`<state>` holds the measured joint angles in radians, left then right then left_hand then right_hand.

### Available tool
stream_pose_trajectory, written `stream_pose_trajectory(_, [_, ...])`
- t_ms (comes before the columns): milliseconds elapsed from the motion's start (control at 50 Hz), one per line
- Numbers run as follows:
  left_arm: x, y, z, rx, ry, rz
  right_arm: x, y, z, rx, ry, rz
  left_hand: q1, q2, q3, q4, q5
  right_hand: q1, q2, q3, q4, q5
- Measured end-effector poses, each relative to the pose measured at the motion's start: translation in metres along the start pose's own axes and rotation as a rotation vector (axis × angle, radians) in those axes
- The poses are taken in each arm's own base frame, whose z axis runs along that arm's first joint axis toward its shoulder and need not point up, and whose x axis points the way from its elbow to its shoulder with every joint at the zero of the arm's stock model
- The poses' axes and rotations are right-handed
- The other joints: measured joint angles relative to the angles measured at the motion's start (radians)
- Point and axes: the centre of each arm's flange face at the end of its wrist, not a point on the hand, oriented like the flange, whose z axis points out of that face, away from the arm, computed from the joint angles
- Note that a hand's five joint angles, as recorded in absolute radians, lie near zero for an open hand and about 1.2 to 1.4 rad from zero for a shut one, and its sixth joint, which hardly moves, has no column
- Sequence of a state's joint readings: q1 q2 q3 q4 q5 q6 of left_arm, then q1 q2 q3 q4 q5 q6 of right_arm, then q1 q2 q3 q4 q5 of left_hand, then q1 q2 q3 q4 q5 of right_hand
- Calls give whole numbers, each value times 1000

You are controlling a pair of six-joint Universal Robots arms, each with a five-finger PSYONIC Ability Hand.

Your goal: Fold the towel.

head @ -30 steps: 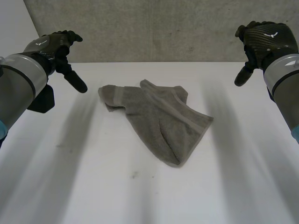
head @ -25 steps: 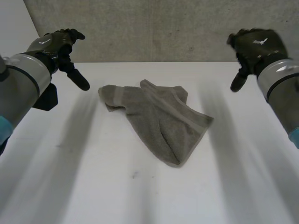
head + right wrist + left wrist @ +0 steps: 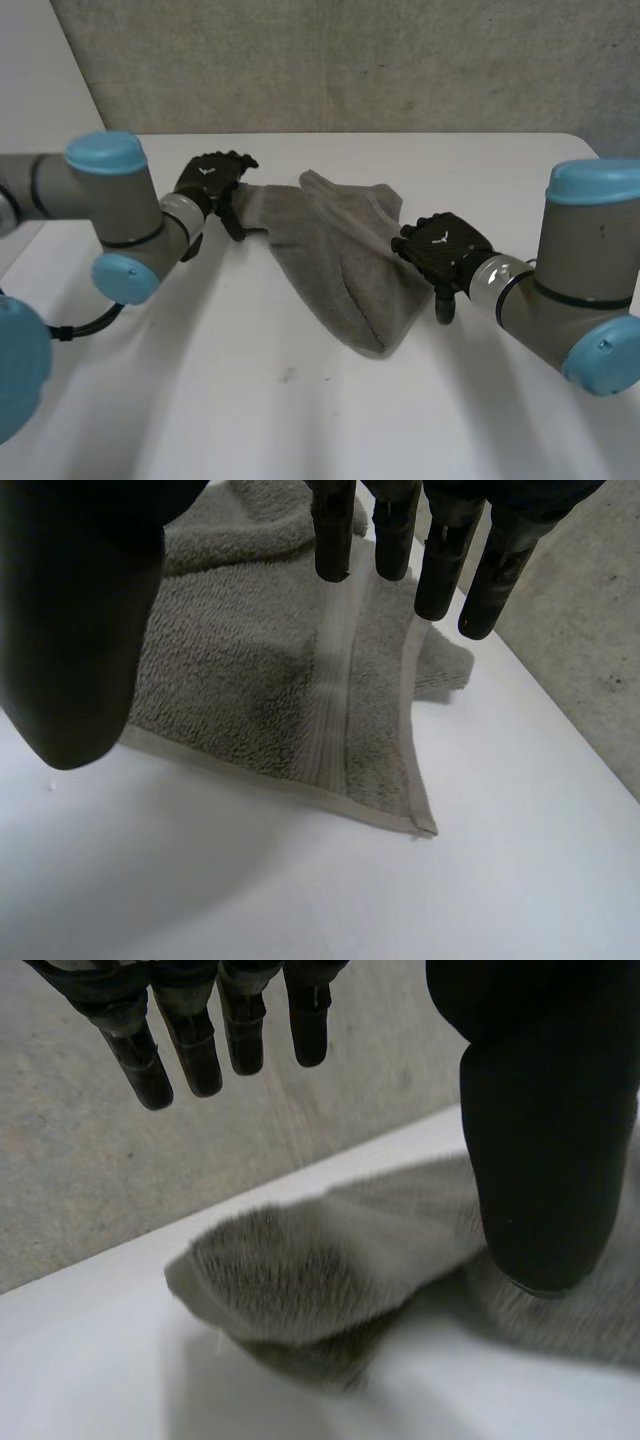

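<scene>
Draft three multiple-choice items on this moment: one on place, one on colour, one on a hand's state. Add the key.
1. On the white table, where is the left hand?
A. At the left corner of the towel
B. Over the towel's middle
C. Beside the right arm

2. What colour is the towel?
A. Blue
B. Grey
C. White

3. What state is the right hand in?
A. Curled round the towel
B. Open, fingers straight above the towel's right corner
C. Shut, curled on nothing

Key:
1 A: the head view shows it at the towel's left end.
2 B: every view shows grey terry.
3 B: its wrist view shows straight fingers apart from the thumb, with the towel lying under them.
</scene>
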<state>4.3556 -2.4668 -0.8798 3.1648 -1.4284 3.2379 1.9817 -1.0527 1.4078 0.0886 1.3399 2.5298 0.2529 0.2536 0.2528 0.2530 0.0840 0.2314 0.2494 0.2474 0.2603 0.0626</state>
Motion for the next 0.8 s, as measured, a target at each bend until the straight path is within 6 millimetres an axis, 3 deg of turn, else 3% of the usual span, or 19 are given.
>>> stream_pose_trajectory(100, [0,28,22,14,0,108,-7,12,4,7,1,4,108,107,107,104,102,0,0,0,0,0])
stream_pose_trajectory(220, [-1,43,38,50,-6,152,-11,20,6,6,1,8,324,325,325,325,317,0,0,0,0,0])
stream_pose_trajectory(360, [-1,44,43,77,-15,158,-13,23,9,1,-2,4,860,870,863,864,853,0,0,0,0,0])
stream_pose_trajectory(460, [-2,35,36,75,-29,155,-12,23,10,0,5,1,910,942,941,942,917,0,0,0,0,0])
stream_pose_trajectory(620, [1,15,-19,-27,-45,145,0,16,10,15,42,-1,928,962,961,962,933,0,0,0,0,0])
stream_pose_trajectory(700, [7,16,-66,-110,-30,148,5,10,8,28,56,-1,928,963,963,964,933,0,0,0,0,0])
stream_pose_trajectory(800, [19,28,-139,-228,2,181,12,2,3,19,55,9,928,963,963,965,933,0,0,0,0,0])
